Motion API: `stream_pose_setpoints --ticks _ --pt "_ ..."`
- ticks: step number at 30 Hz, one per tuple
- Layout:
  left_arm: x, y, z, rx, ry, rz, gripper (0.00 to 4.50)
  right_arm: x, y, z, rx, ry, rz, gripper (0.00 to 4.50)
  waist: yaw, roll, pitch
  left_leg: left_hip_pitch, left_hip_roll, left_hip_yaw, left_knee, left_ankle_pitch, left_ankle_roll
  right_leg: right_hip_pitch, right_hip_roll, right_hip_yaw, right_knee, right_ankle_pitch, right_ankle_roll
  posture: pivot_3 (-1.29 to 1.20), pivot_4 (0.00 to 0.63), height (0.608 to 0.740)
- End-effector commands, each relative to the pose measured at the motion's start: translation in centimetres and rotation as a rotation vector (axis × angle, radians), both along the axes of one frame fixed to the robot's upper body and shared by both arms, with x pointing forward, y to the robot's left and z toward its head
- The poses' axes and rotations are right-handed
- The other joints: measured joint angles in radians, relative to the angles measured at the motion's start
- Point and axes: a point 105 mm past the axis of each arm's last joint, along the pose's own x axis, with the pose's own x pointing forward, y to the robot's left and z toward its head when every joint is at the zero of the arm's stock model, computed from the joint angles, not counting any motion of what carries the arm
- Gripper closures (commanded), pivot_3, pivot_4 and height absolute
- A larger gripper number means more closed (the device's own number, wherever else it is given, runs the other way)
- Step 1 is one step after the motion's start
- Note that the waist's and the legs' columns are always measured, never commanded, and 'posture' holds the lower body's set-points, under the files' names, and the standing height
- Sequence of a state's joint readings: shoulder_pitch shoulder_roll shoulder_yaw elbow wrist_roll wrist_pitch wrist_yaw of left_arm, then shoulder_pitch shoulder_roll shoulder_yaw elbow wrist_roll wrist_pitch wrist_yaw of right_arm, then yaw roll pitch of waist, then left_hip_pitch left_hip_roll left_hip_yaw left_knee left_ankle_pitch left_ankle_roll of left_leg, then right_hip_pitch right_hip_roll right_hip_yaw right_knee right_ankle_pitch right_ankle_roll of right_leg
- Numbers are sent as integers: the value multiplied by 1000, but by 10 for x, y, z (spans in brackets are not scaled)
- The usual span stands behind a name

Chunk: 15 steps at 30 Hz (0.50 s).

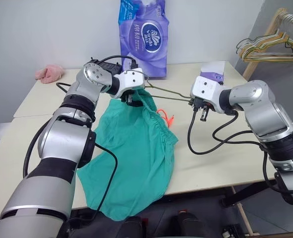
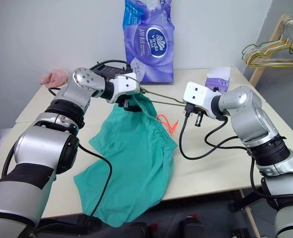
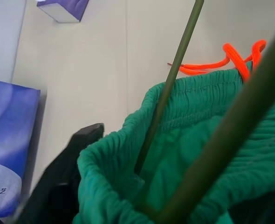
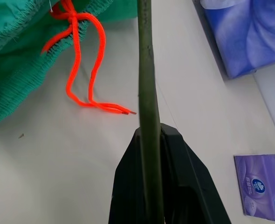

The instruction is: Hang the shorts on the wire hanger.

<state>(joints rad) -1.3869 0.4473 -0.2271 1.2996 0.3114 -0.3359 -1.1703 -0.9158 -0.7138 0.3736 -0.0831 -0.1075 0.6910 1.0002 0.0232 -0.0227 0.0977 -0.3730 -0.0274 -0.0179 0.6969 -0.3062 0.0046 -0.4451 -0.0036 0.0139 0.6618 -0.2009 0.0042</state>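
Threading half done: right gripper (image 4: 149, 140) fingers pinch the thin olive-grey wire hanger (image 1: 169, 94); its far end enters the teal-green fabric shorts' (image 1: 136, 148) waistband at the left gripper (image 1: 131, 99), finger state unclear, the rest trailing over the surface's (image 1: 211, 163) near edge.

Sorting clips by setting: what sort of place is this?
Likely an indoor lab or test room set up for laundry tasks: pale table against a bare wall, rack of hangers in the corner, tissue pack on the table.
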Motion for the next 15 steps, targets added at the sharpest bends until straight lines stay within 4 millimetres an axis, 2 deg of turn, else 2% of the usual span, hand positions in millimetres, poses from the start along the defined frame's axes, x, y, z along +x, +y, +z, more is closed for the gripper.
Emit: stream_pose_setpoints --ticks 1,9,15 --pt "-1 -15 17 -24 -47 -52 2053 -7 16 30 38 -101 72 4500 0 0 0 0 0 0 0 0 0 0 0 0 0 0 0 45 33 740" --pt "-2 -15 18 -25 -43 -60 4356 -8 16 30 42 -102 77 4500 0 0 0 0 0 0 0 0 0 0 0 0 0 0 0 44 32 740" --pt "-3 -13 17 -24 -38 -63 4456 -8 18 30 44 -105 81 4500 0 0 0 0 0 0 0 0 0 0 0 0 0 0 0 44 35 740"
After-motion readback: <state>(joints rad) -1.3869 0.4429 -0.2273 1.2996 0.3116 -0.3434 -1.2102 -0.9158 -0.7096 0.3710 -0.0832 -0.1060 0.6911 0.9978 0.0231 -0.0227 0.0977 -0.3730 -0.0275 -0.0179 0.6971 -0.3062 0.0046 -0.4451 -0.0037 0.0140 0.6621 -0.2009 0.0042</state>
